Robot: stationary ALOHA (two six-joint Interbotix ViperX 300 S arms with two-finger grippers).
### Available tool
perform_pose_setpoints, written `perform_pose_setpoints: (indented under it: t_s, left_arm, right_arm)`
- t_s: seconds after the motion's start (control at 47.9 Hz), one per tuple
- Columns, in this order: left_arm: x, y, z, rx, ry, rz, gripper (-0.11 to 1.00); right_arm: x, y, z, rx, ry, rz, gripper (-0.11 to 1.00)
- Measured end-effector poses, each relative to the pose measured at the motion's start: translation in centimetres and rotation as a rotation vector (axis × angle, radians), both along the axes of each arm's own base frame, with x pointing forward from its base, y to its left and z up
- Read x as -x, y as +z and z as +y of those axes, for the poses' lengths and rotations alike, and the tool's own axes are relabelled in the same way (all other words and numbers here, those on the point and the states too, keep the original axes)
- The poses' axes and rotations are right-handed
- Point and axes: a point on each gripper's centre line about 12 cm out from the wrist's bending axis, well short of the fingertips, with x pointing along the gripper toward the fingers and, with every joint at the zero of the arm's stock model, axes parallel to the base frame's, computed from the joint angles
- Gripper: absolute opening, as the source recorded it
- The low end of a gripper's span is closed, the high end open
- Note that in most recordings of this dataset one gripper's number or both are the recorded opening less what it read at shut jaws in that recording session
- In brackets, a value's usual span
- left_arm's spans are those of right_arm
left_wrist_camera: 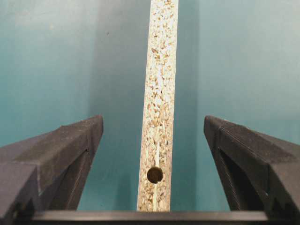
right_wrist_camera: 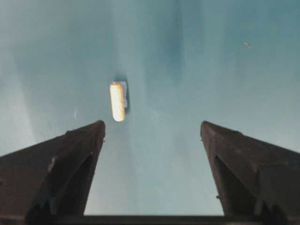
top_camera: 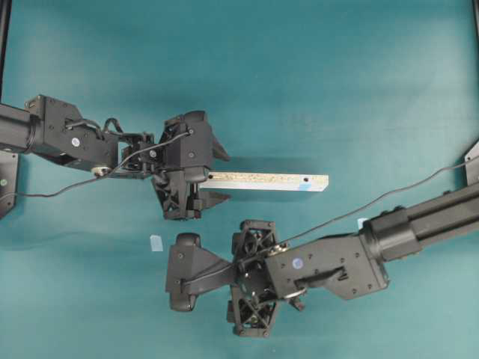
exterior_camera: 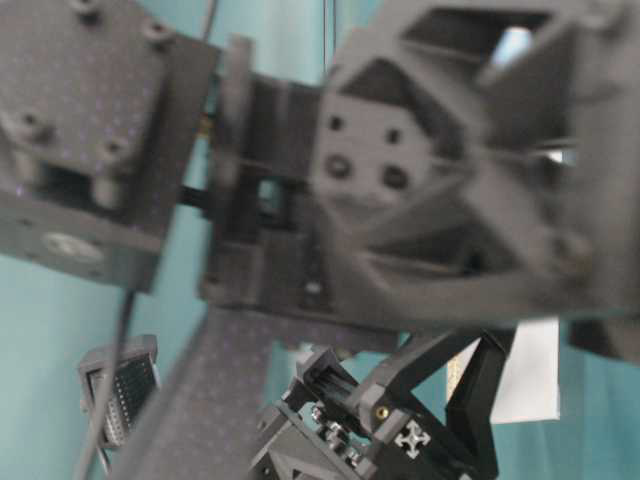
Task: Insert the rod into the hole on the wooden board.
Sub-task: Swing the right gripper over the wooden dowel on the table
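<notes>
The rod point(right_wrist_camera: 117, 101) lies lengthwise ahead of the spread right gripper point(right_wrist_camera: 152, 131), untouched; the wooden board point(left_wrist_camera: 158, 108) runs straight between the spread left gripper point(left_wrist_camera: 153, 124) fingers.

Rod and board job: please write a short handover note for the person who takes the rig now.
Left gripper: open, jaws on both sides of the wooden board near its left end, not touching it.
Right gripper: open and empty, pointed at the rod.
The rod lies flat on the table, beside a small pale-blue tape square, ahead of the right gripper and a bit off its centre line.
The hole with the blue patch is near the board's right end, empty.
Done: both arms are in approach position.
Left: hold the board, pick up the rod, insert it into the marked hole.
</notes>
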Motion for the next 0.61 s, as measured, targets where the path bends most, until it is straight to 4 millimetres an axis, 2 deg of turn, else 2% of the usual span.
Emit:
perform_pose_setpoints:
  t_s: [0.605]
  left_arm:
    - [0.0, 0.0, -0.1, 0.001, -0.001, 0.000, 1.00]
  right_arm:
    - [-1.5, -1.2, 1.3, -0.005, 0.020, -0.018, 0.86]
